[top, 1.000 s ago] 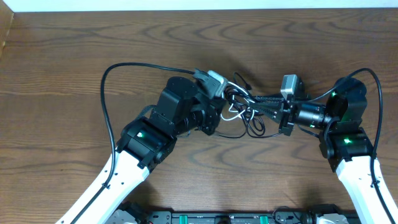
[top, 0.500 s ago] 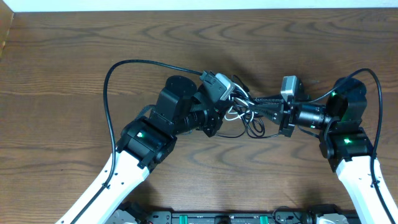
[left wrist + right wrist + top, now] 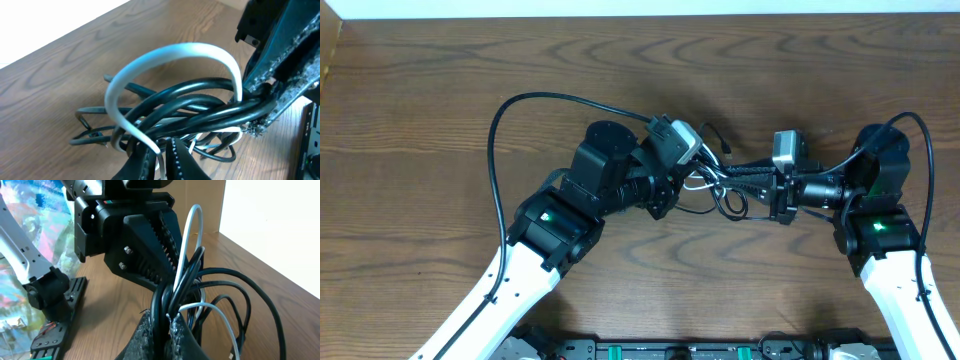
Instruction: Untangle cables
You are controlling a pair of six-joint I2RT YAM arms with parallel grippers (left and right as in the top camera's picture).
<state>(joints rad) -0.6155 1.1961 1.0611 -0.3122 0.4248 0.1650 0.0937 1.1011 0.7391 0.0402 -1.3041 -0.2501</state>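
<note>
A tangle of thin black cables with one white cable hangs between my two grippers above the table's middle. My left gripper is shut on the white cable, which loops up over the black strands in the left wrist view. My right gripper is shut on a bunch of black cables, with the white cable arching beside them. The two grippers are close together, and the left gripper's jaws fill the right wrist view.
The wooden table spreads all round. A thick black arm cable arcs over the left arm and another over the right arm. A black rail runs along the front edge.
My left gripper has moved right, toward the right gripper, and the tangle between them has bunched tighter. The right gripper has barely shifted.
</note>
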